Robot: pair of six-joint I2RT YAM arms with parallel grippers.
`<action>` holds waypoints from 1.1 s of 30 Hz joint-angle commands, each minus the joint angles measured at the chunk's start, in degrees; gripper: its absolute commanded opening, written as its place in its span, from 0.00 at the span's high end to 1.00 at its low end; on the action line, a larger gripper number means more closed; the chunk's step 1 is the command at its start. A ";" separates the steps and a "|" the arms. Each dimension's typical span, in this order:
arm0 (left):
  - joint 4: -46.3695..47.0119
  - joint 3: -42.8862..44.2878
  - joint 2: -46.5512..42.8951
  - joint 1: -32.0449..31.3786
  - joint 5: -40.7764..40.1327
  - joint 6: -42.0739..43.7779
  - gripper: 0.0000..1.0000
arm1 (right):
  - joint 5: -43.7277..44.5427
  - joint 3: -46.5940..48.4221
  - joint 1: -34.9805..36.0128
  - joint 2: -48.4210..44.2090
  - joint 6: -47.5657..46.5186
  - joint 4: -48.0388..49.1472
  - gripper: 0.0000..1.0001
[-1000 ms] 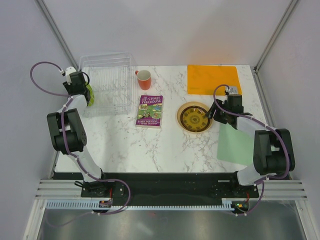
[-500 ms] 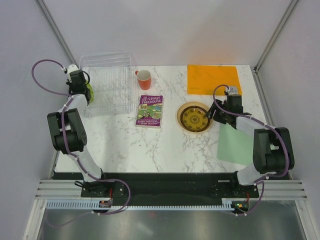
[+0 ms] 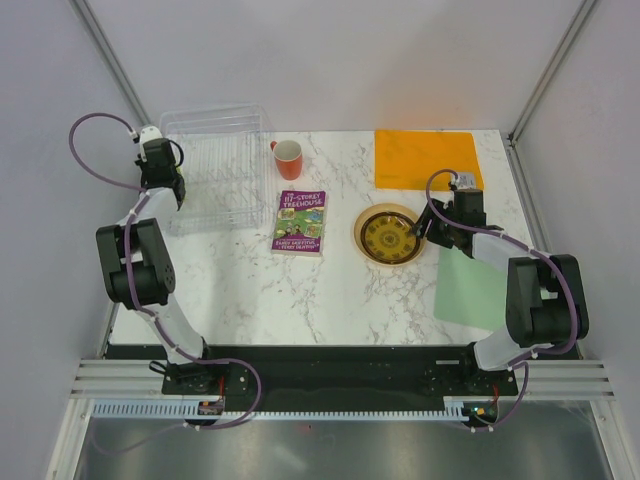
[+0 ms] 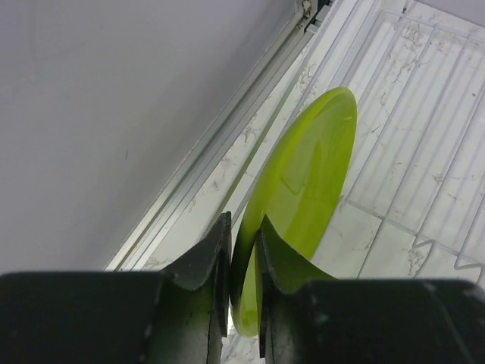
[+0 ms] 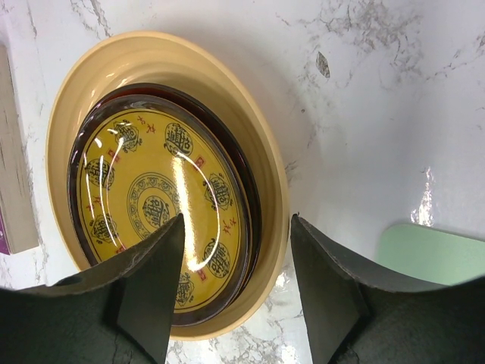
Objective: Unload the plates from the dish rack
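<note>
Since a second ago the left gripper [image 4: 242, 231] has eased farther back, clamped on the lime-green plate [image 4: 303, 174] at the dish rack's [image 4: 424, 148] left edge. I'd carry it upright, clear of the ribs, to the stacked plates [image 5: 155, 216], where the right gripper [image 5: 235, 250] hangs spread open.

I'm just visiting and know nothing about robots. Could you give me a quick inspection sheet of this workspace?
Surface: white marbled table.
Job's things: lime-green plate held on edge by the left gripper at the dish rack's left side; pale-yellow plate, dark red plate and brown-and-yellow plate stacked on the table.
Clutter: mug, purple book, orange mat, green mat.
Grippers: left gripper shut on the lime-green plate; right gripper open over the stack.
Cables: purple cables loop off both arms; no snag seen.
Surroundings: pale walls, metal frame posts.
</note>
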 commanded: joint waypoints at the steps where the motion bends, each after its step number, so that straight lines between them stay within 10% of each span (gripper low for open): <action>1: 6.61 1.83 -5.38 -1.75 -8.22 7.47 0.98 | -0.74 0.10 -0.02 0.15 -0.25 1.68 0.35; 17: 13.71 -2.92 -17.24 -10.54 -20.27 23.34 0.98 | 0.40 1.24 -0.20 -5.89 -1.57 -2.88 0.35; 24: -14.88 -3.87 -29.72 -13.00 9.48 -4.31 0.98 | -3.81 3.43 0.15 -16.19 0.88 -5.97 0.34; 33: -11.48 -16.70 -36.06 -19.50 47.65 -24.20 0.98 | -10.67 5.89 7.71 -21.03 7.73 -3.87 0.33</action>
